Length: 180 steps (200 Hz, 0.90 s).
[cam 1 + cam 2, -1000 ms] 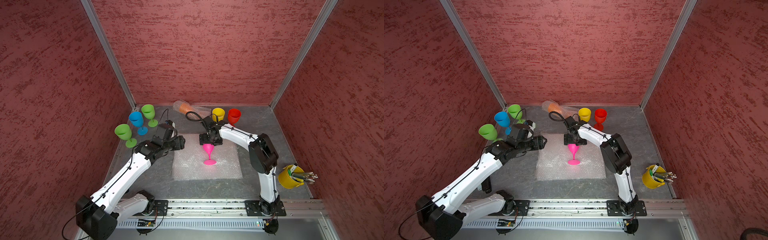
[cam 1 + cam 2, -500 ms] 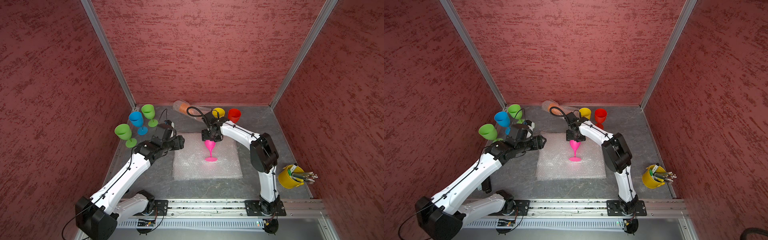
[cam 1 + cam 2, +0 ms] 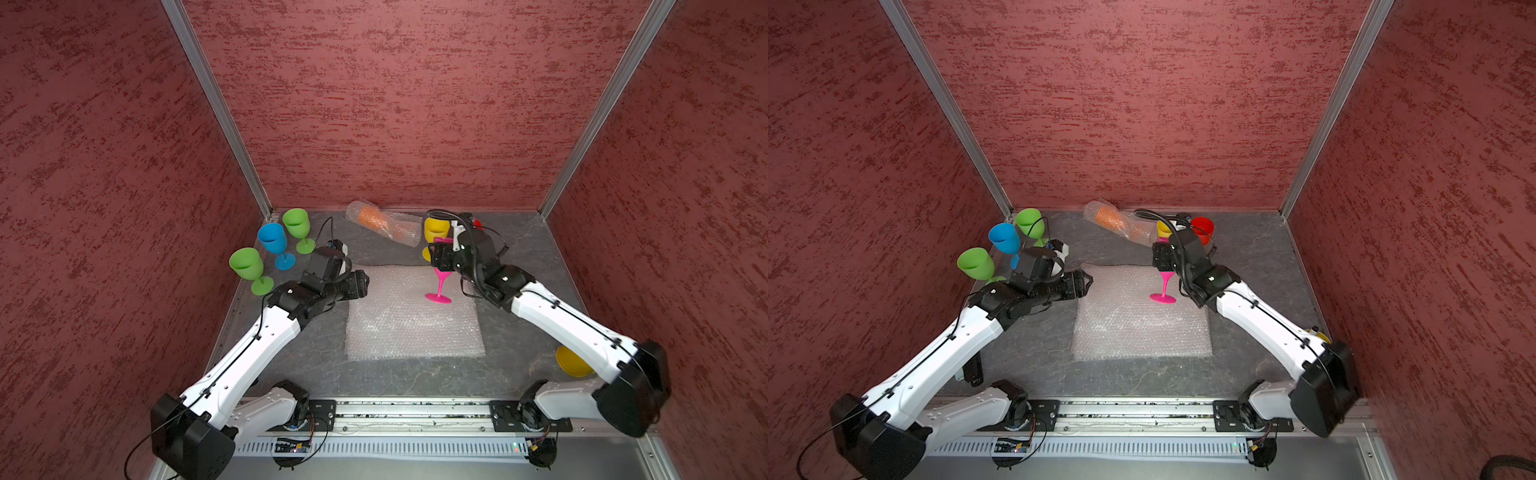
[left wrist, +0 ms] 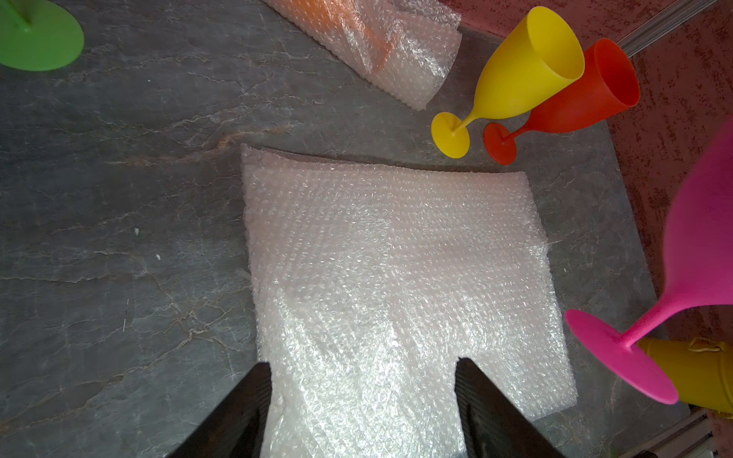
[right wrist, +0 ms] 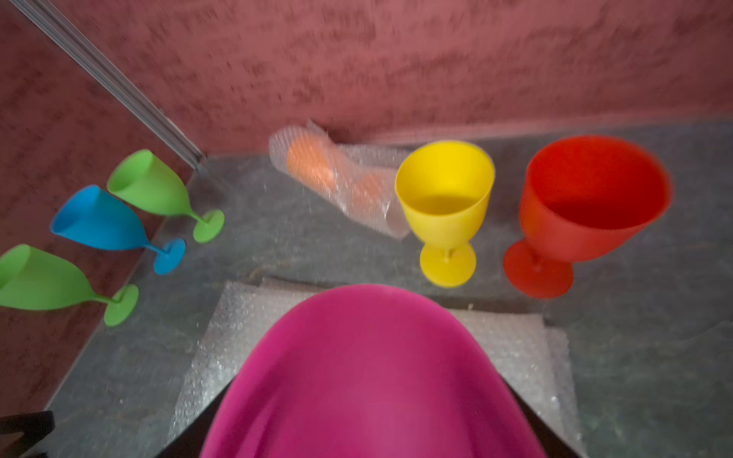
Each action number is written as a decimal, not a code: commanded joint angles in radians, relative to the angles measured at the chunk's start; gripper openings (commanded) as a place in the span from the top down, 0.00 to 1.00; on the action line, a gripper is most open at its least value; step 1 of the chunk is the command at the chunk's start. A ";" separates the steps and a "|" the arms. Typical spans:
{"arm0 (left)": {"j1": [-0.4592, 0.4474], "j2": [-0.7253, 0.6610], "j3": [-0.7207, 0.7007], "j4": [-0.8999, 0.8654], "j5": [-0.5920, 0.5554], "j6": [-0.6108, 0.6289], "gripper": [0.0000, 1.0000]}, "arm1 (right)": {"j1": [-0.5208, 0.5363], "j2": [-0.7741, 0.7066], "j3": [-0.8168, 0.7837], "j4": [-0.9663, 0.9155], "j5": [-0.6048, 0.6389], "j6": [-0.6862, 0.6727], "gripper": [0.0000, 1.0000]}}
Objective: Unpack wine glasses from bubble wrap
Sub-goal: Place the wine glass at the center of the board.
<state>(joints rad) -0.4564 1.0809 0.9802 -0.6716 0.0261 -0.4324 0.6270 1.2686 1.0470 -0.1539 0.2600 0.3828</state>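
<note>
Pink glass [image 3: 438, 298], held by its round bowl in the right gripper [image 3: 441, 253] at the flat wrap's [image 3: 411, 328] far corner (left gripper [image 4: 363, 366] is open, empty), may slip out or knock the yellow glass [image 3: 436, 228] close by; I can't tell if its foot touches.

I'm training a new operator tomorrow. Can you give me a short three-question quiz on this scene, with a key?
1. True or false: the orange plastic goblet lies inside a clear bubble-wrap roll.
2. What is the right gripper closed on? A) the pink plastic goblet B) a glass bottle C) nothing
3. Fill in: the open left gripper hovers over the flat ____.
Key: 1 true; 2 A; 3 bubble-wrap sheet.
</note>
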 commanded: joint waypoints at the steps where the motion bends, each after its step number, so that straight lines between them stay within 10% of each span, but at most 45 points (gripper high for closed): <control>1: 0.011 0.002 -0.011 0.038 0.021 -0.008 0.26 | -0.002 -0.117 -0.216 0.481 0.172 -0.175 0.37; 76: 0.020 0.032 -0.013 0.050 0.054 -0.018 0.26 | -0.110 -0.162 -0.564 1.066 0.413 -0.488 0.31; 180: 0.024 0.067 -0.014 0.056 0.075 -0.028 0.26 | -0.474 0.390 -0.564 1.618 0.146 -0.439 0.21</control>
<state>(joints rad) -0.4374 1.1355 0.9756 -0.6312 0.0967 -0.4568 0.1970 1.5692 0.4152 1.2724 0.4965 -0.0570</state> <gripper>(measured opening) 0.745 0.790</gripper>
